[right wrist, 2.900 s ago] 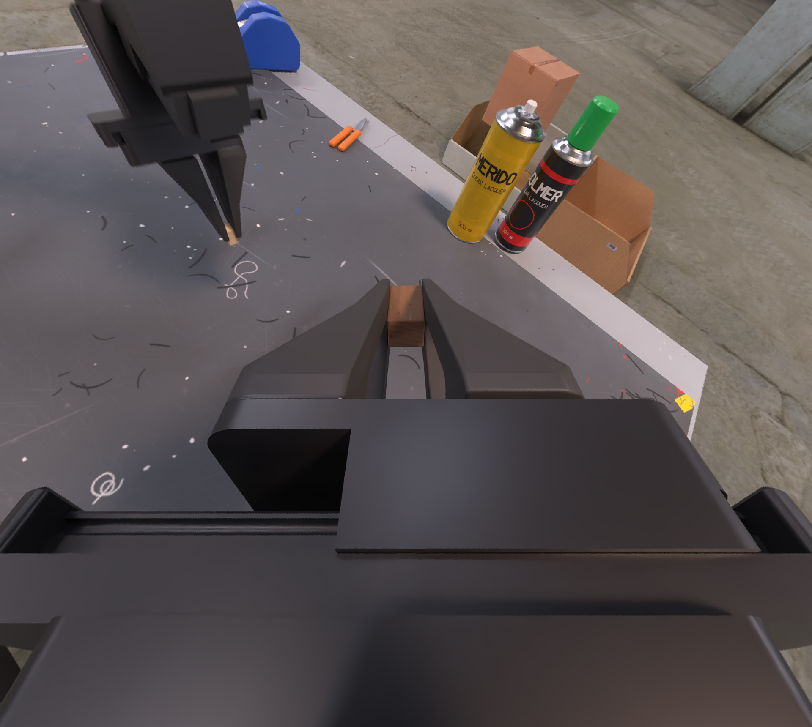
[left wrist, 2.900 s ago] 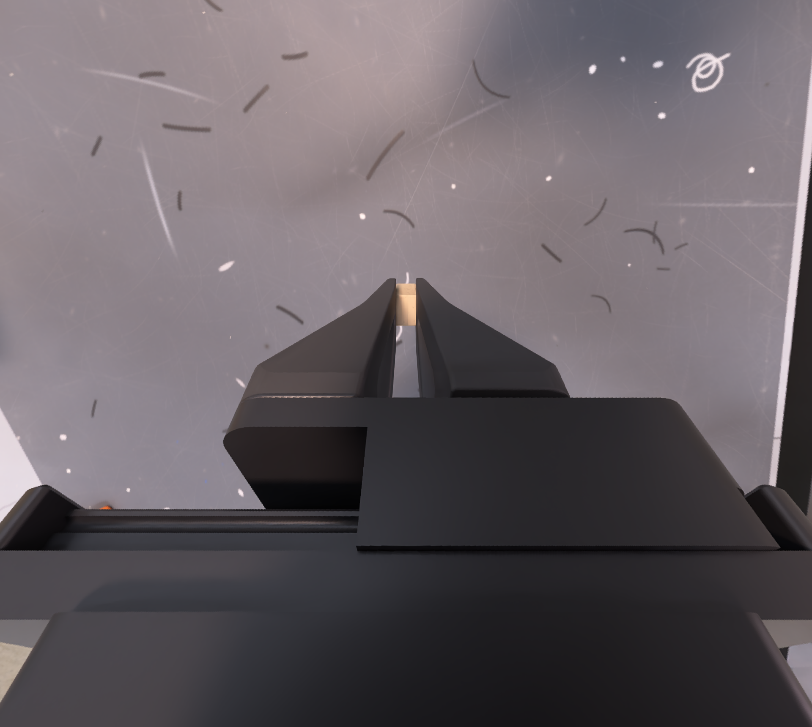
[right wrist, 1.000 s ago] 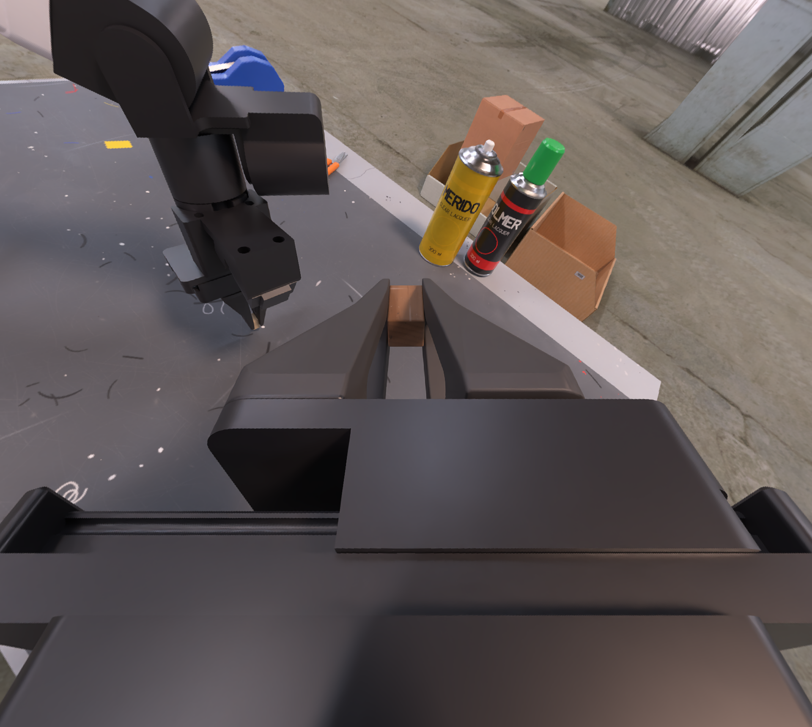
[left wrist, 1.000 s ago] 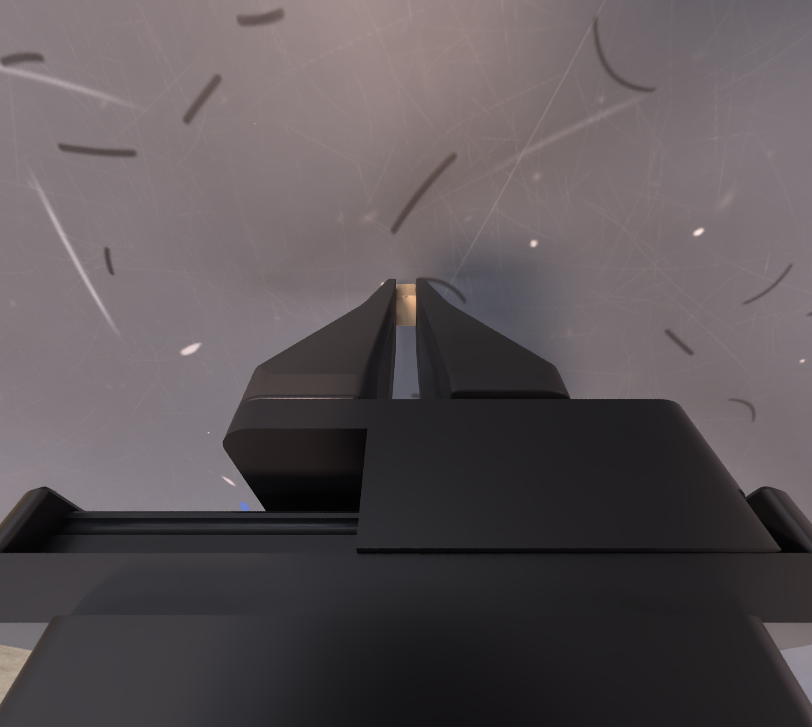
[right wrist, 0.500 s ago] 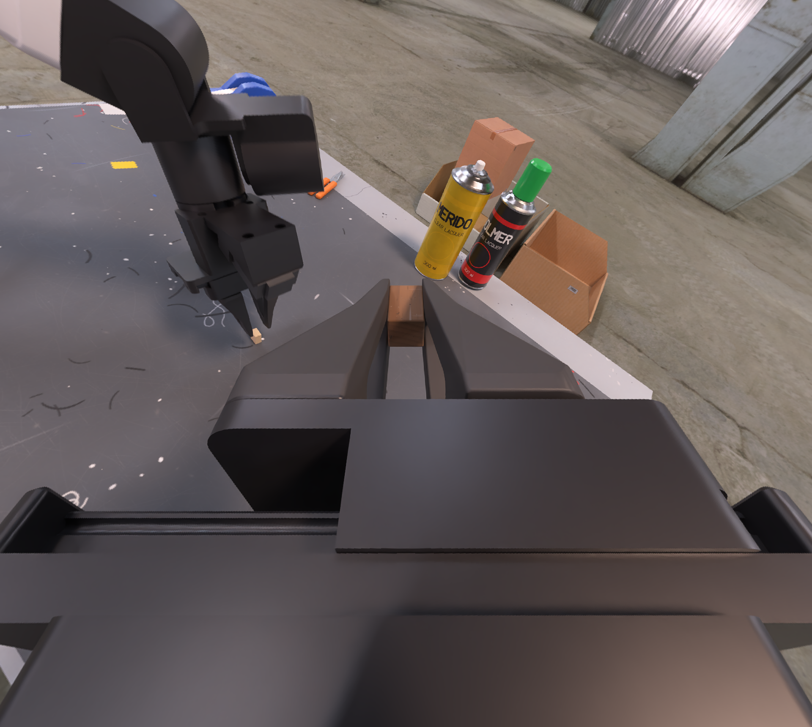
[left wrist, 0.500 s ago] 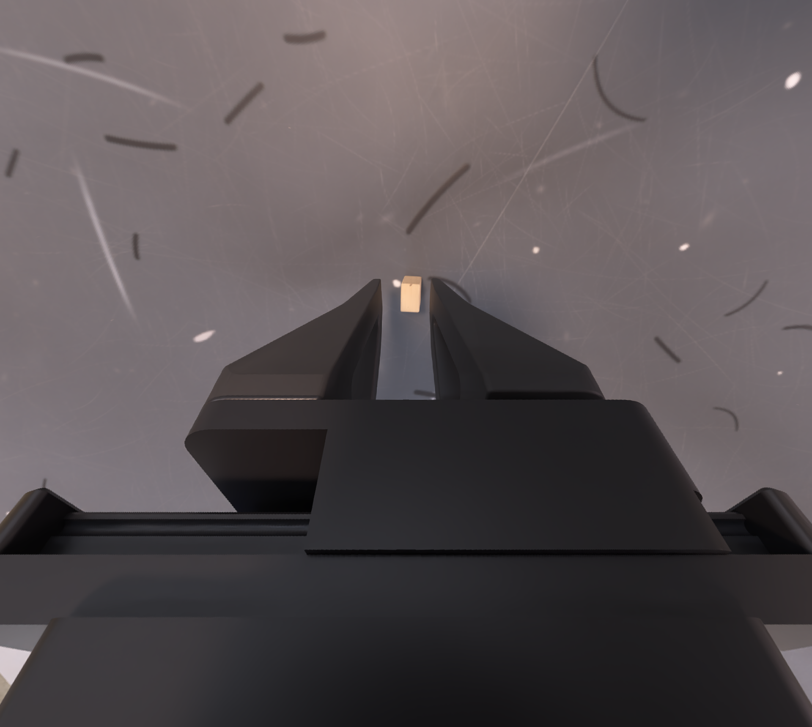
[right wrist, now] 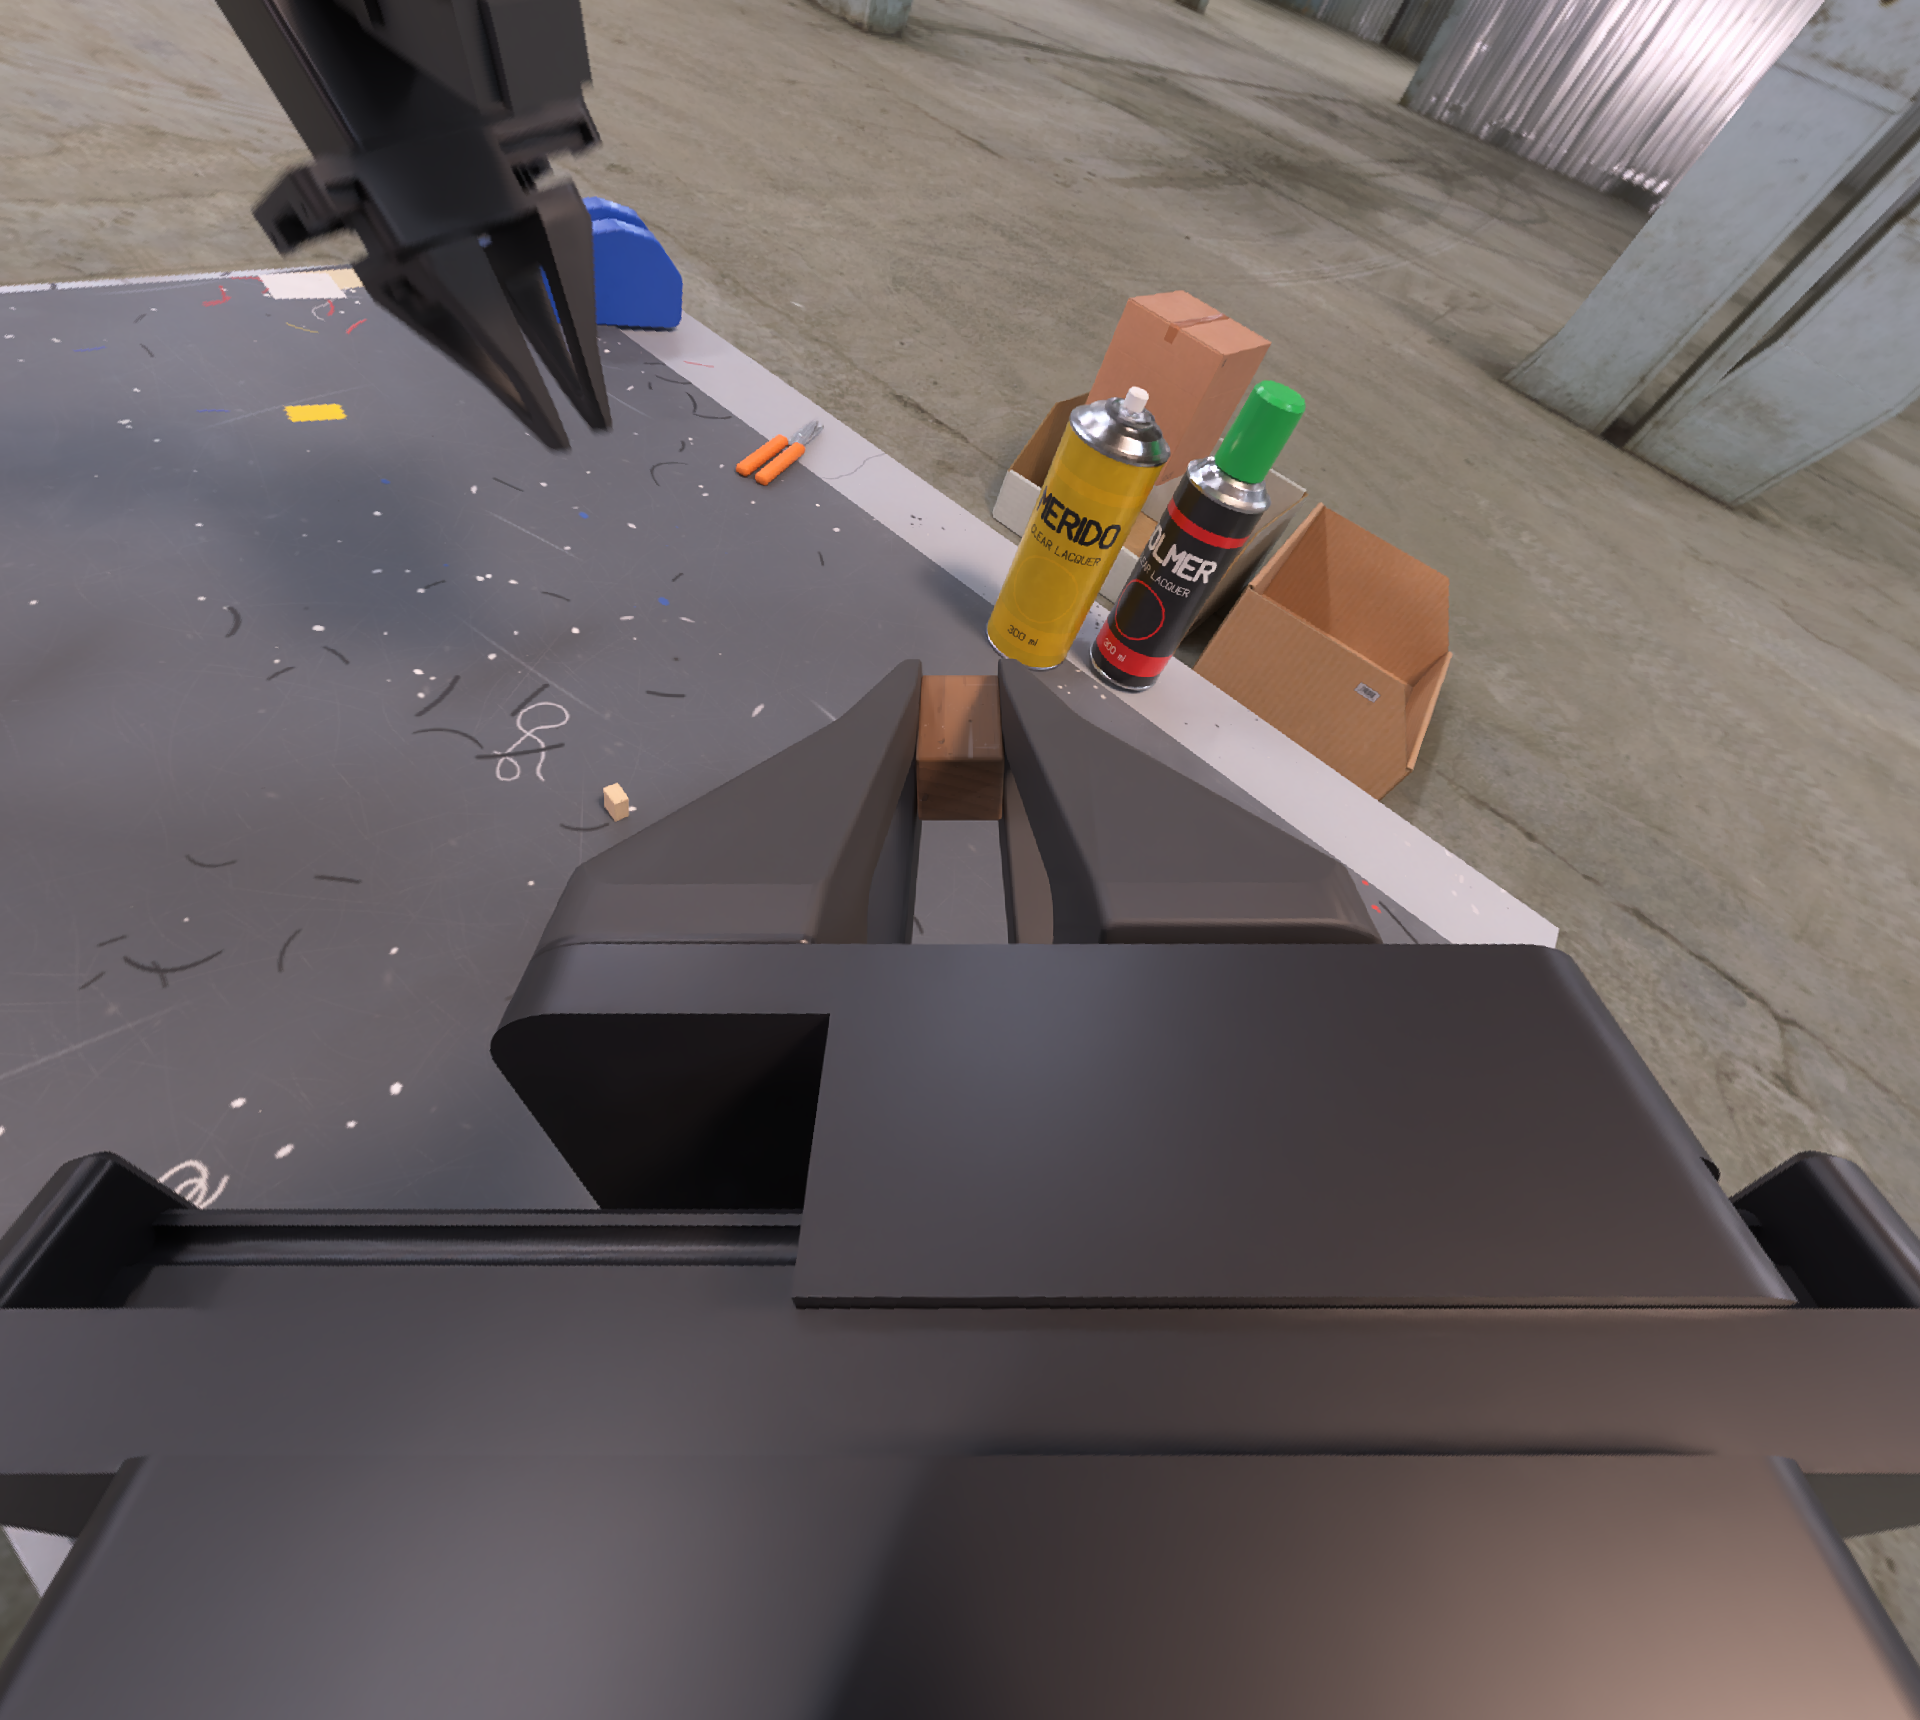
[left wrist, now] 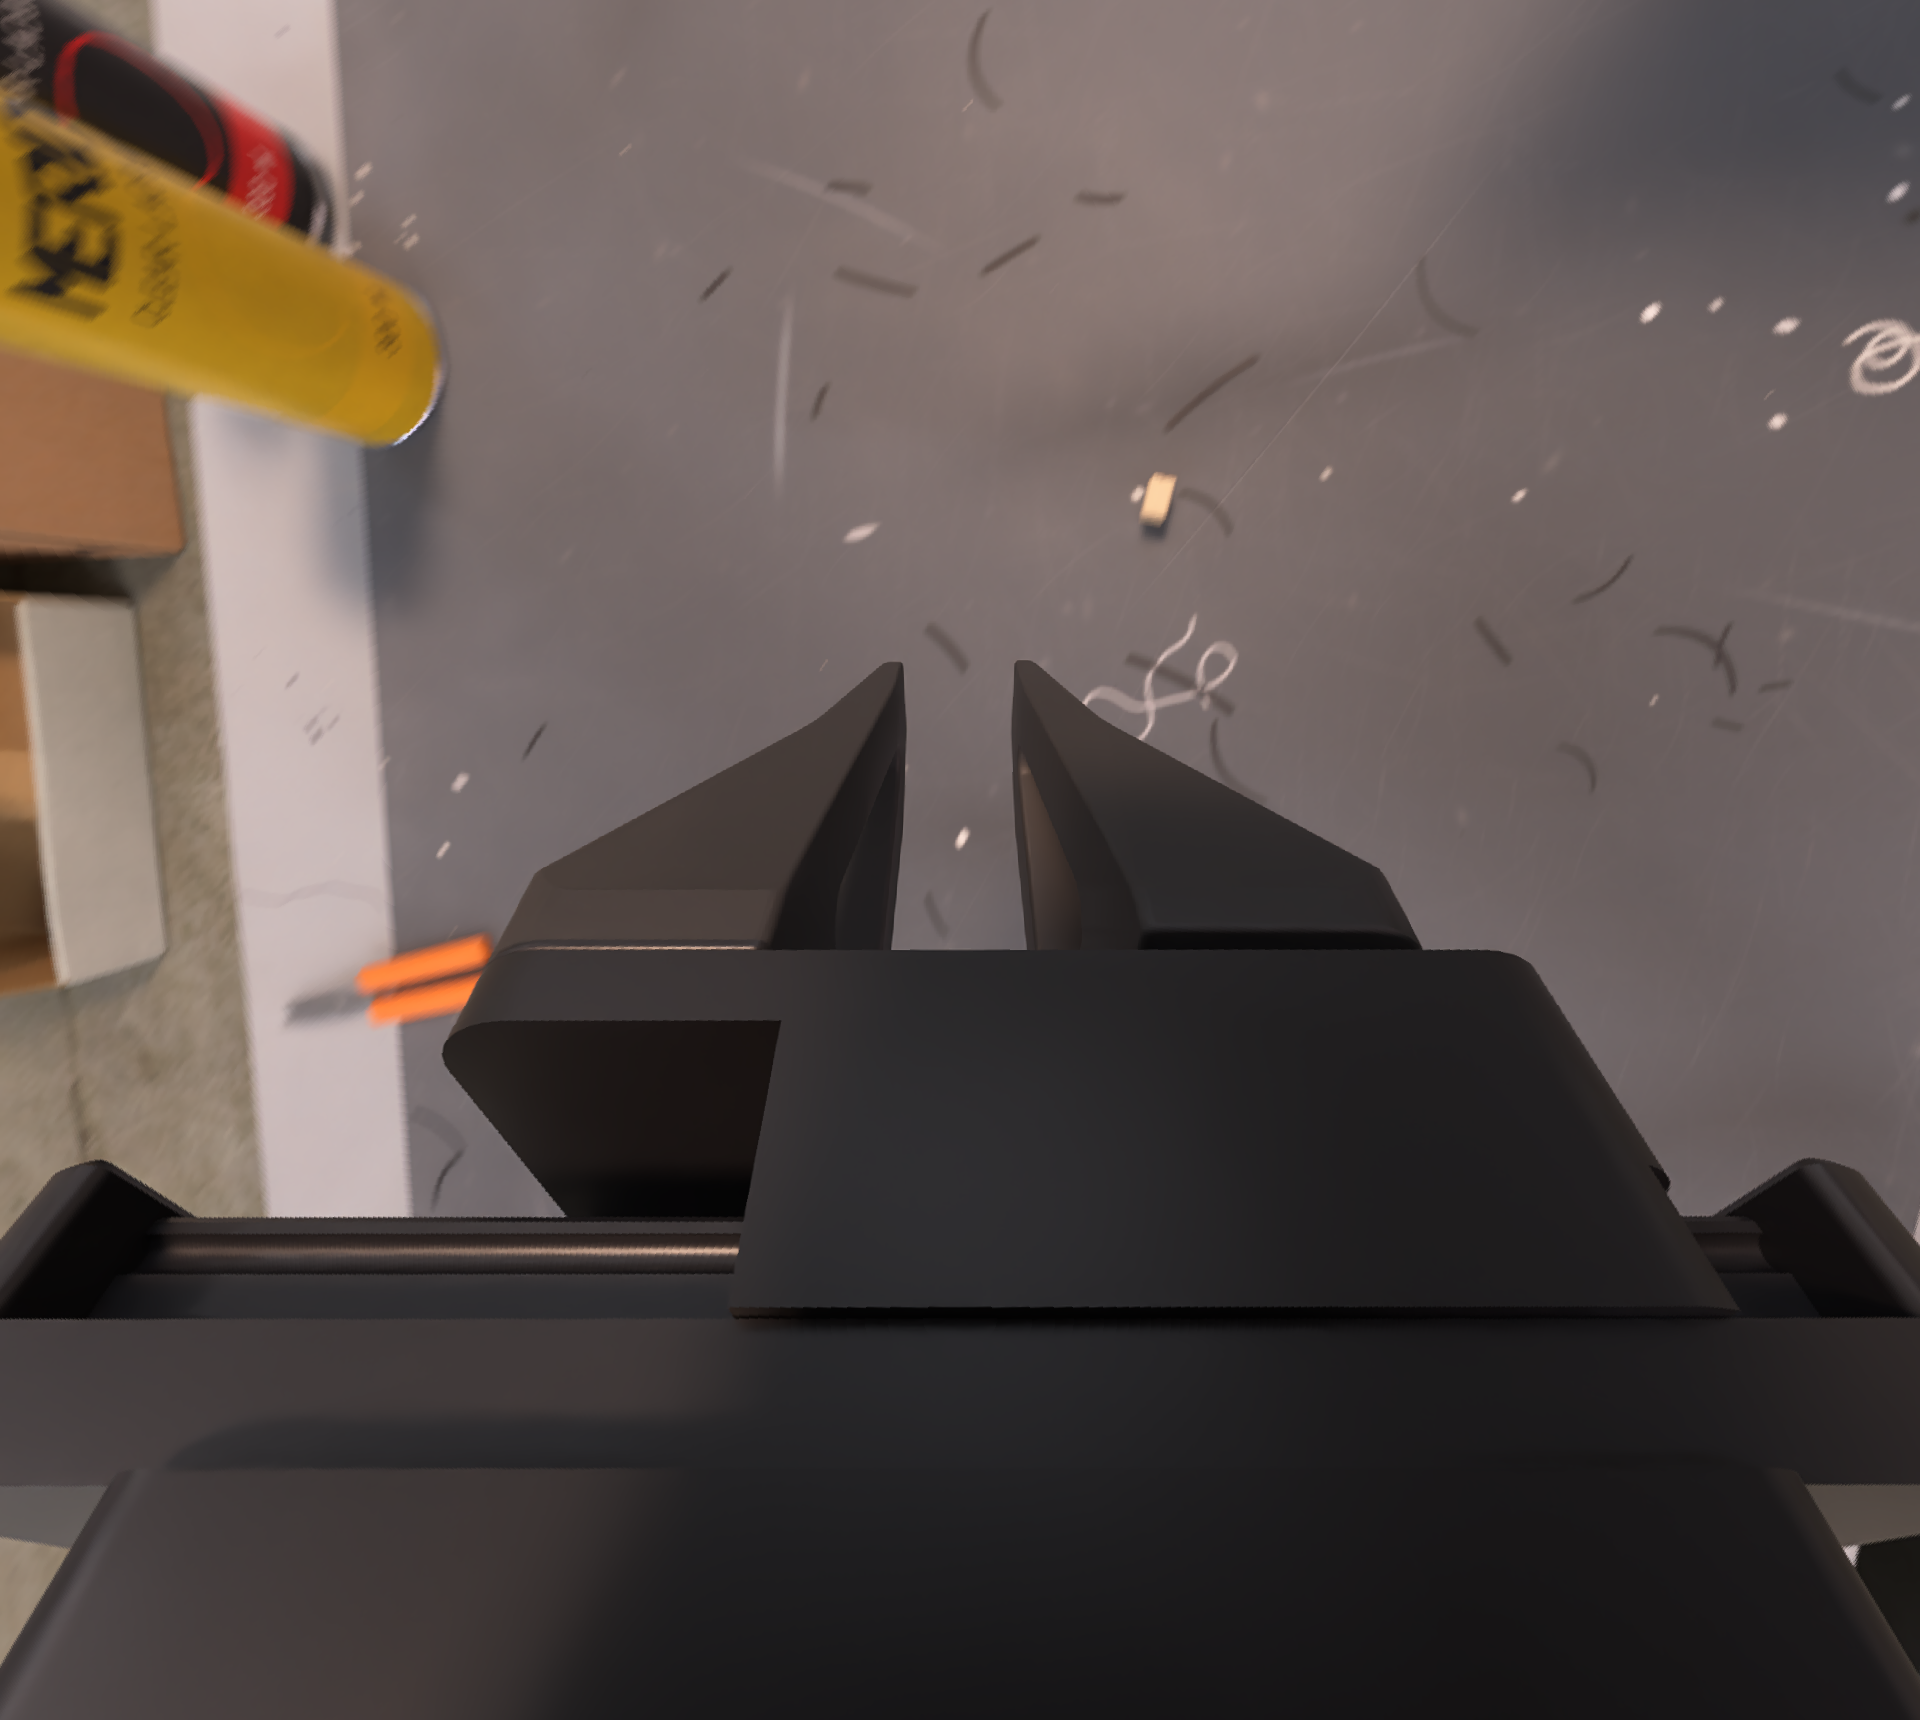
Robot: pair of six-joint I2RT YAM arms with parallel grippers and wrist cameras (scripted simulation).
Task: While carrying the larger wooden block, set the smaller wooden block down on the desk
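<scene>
I am carrying the big block (right wrist: 959,740) in my right gripper (right wrist: 959,683), its fingers pressed against the block's two sides, just below the middle of the right wrist view. My left gripper (left wrist: 958,668) is spread and empty, with only bare tabletop (left wrist: 1351,60) showing between its fingers. The small block (left wrist: 1156,498) is lying free on the tabletop, above and to the right of those fingertips in the left wrist view, well apart from them. In the right wrist view the same small block (right wrist: 616,801) is sitting left of my right gripper and far below the left gripper (right wrist: 577,429), which is hanging in the upper left of the frame, clear of the surface. I am judging the set-down as done: the block is resting on its own. What matters now is the grip on the right side, which must not slacken. The small block's long axis is running roughly up and down the left frame, tilted slightly.
</scene>
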